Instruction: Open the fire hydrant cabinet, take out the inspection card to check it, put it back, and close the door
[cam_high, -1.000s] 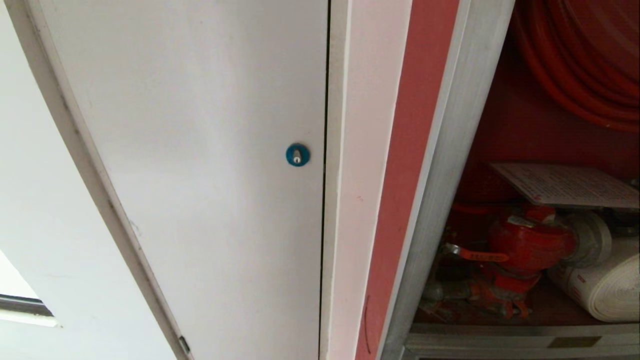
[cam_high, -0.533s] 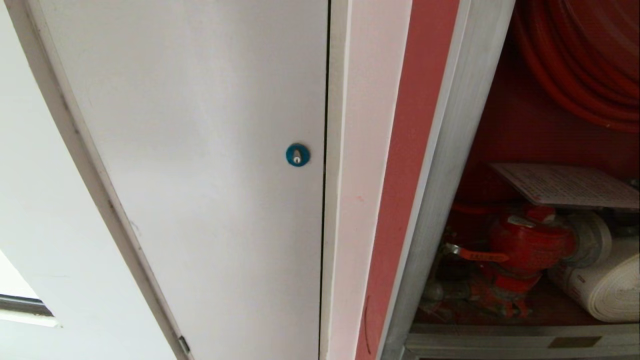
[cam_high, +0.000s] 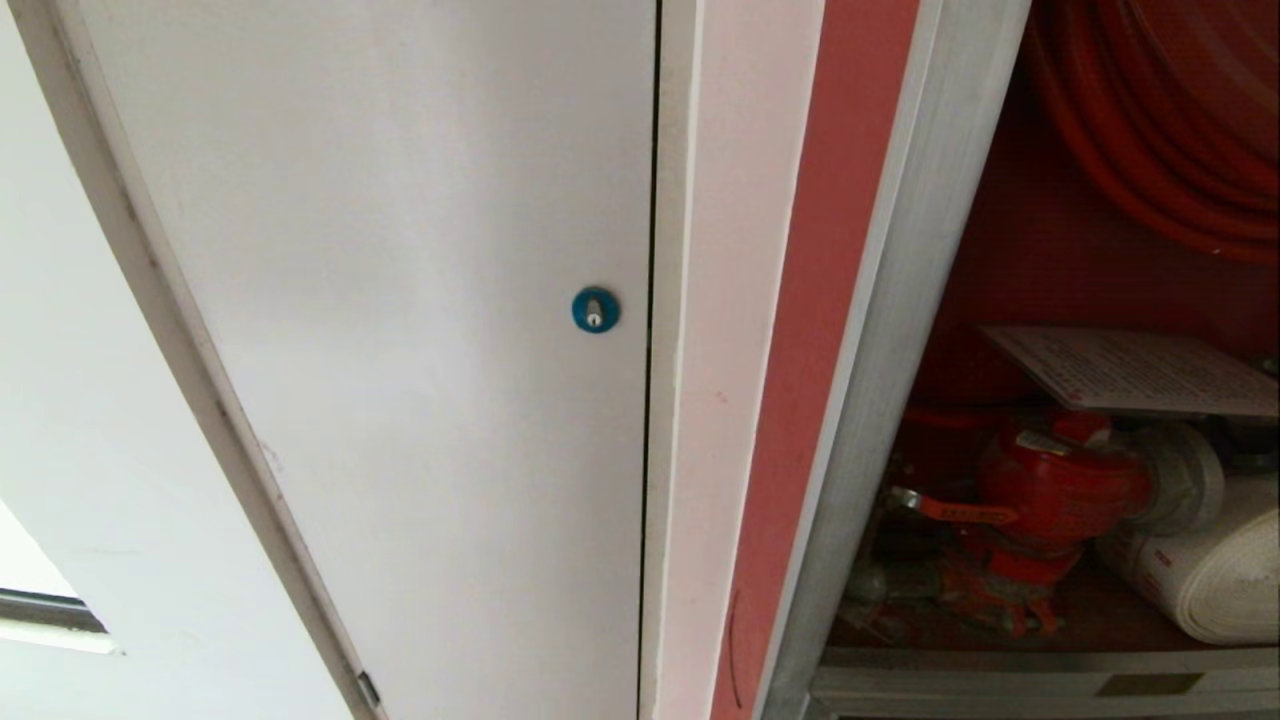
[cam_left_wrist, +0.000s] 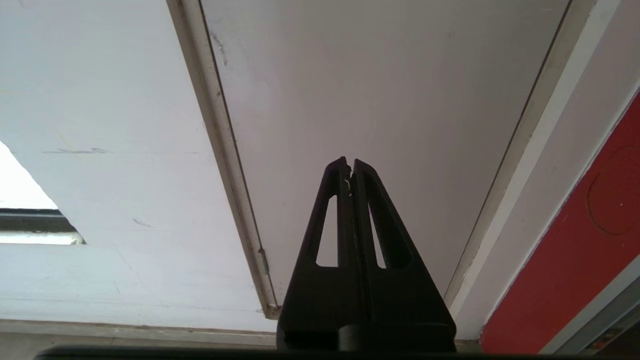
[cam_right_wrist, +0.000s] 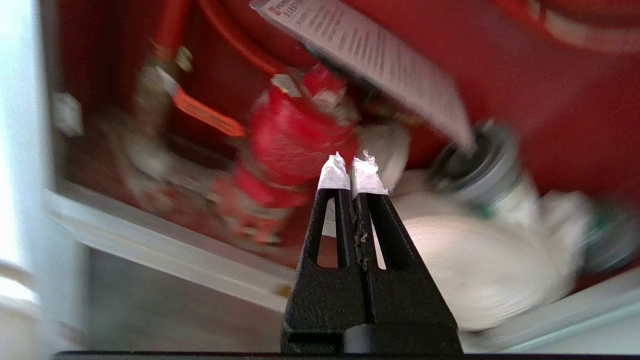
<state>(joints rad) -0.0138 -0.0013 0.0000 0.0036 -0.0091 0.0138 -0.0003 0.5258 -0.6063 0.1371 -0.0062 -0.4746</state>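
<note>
The left gripper (cam_left_wrist: 350, 162) has two matte black fingers, each a long tapering wedge with a slim triangular cut-out, rising from a broad black base with a rounded knob at its middle. The right gripper (cam_right_wrist: 351, 161) has the same shape in speckled black, its fingertips (cam_right_wrist: 334, 175) wrapped in frayed white tape.

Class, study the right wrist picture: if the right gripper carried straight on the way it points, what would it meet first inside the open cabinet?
Most likely the red valve: the right gripper, fingers shut and empty, lines up with its body, beside the pale coupling. Depth is unclear. The card lies off that line.
</note>
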